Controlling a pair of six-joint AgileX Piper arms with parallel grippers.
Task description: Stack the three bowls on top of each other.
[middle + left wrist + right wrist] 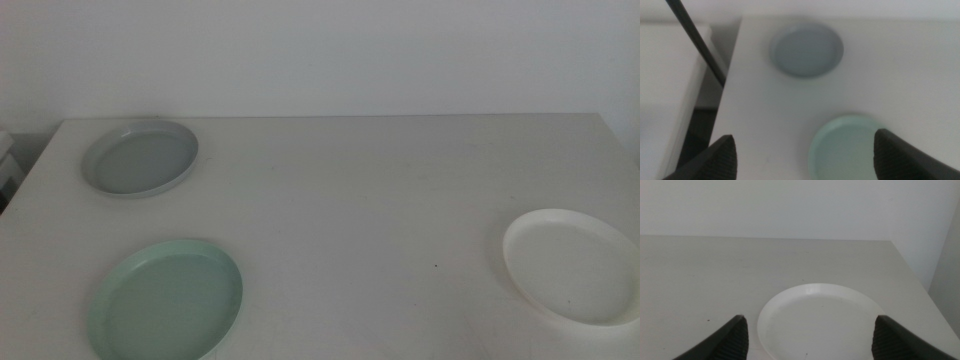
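On the bench (350,200) the three bowls lie well apart, none stacked; the pale grey bowl (140,158) sits at the far left near the back edge, the mint green bowl (166,300) at the near left, the white bowl (573,264) at the near right close to the bench's right edge; neither arm shows in the middle view; the left gripper (805,157) hangs above the left side with the green bowl between its fingers (720,159), which stand wide apart and empty; the right gripper (810,337) faces the white bowl, its fingers (730,339) likewise spread and holding nothing; the likely trouble is the low rims, which offer little to pinch, so a bowl could slip or tip; the white one could also be nudged off the edge
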